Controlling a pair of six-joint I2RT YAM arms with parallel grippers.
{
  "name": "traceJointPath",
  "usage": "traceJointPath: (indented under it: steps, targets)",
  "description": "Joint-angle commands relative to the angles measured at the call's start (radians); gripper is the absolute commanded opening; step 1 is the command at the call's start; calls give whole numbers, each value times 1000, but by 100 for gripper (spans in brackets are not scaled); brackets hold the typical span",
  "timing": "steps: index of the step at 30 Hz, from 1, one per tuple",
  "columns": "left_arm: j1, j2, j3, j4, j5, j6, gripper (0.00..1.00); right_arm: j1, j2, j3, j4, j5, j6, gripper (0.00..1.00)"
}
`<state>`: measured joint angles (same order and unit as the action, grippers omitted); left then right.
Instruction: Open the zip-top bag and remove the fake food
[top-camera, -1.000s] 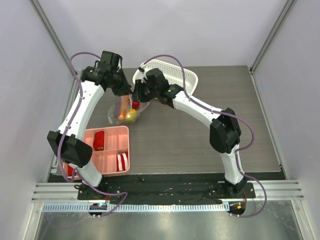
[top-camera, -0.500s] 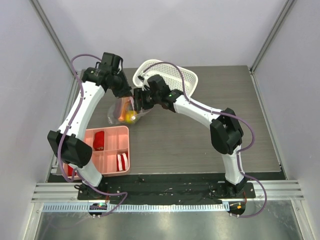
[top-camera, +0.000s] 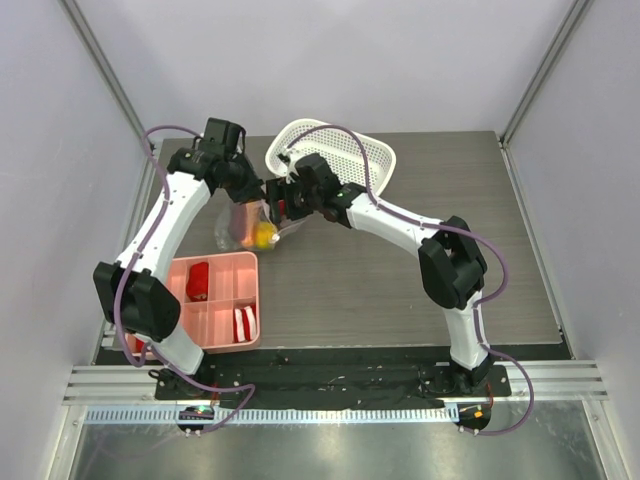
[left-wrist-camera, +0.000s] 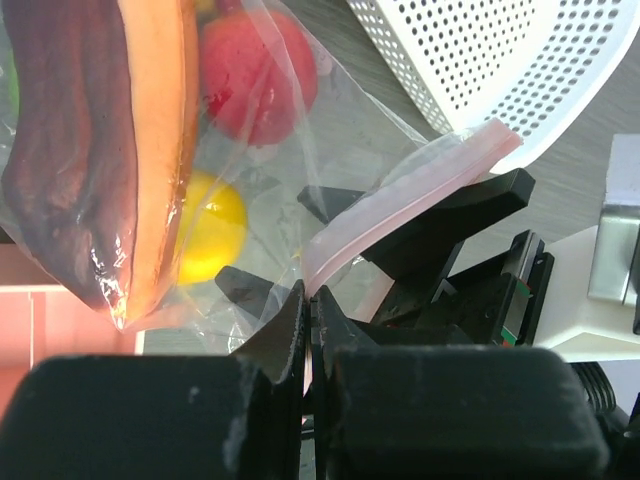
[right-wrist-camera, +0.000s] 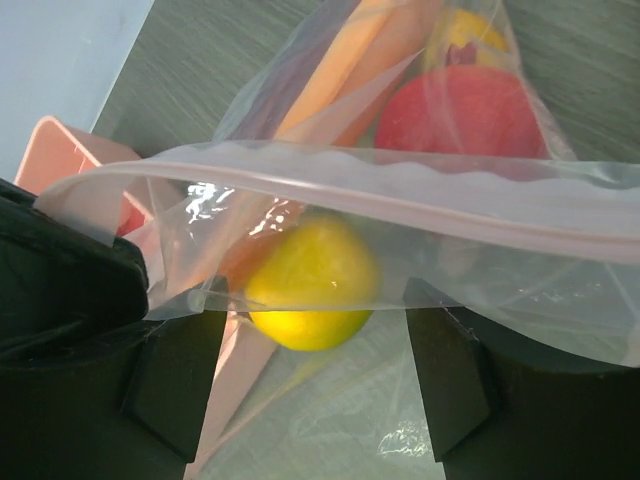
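Arms reach forward, converging; left gripper (left-wrist-camera: 308, 305) pinched closed; right gripper (right-wrist-camera: 305, 385) spread wide.

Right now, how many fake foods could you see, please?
4, in the zip-top bag: wedge left, red fruit right, yellow fruit lowest, second yellow topmost; others may hide.

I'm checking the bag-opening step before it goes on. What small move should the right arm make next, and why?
Probably close the right gripper on the zip-top bag. Its jaws stand wide apart with the bag's pink strip lying across them, while the left gripper is shut on the bag's edge; the fake food is inside.
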<state>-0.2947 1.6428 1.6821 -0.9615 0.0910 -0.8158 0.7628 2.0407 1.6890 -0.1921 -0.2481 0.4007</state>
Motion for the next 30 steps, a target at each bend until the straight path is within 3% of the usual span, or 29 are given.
traceJointPath:
  steps: [1, 5, 10, 15, 30]
  targets:
    - [-9, -58, 17, 24, -34, -31, 0, -2, 1, 38, 74, 78, -39, 78]
    - [-8, -69, 2, 10, -66, -40, 0, 1, -5, -26, 175, 144, -33, 80]
    - [-9, -63, -9, 9, -31, -51, 0, 0, 42, 34, 146, 32, -13, 78]
    - [-8, -63, -10, 23, -19, -28, 0, 1, -42, -121, 187, -58, 44, 77]
    - [-11, -70, -53, 50, 12, -51, 0, 23, 52, -134, 310, -148, 79, 81]
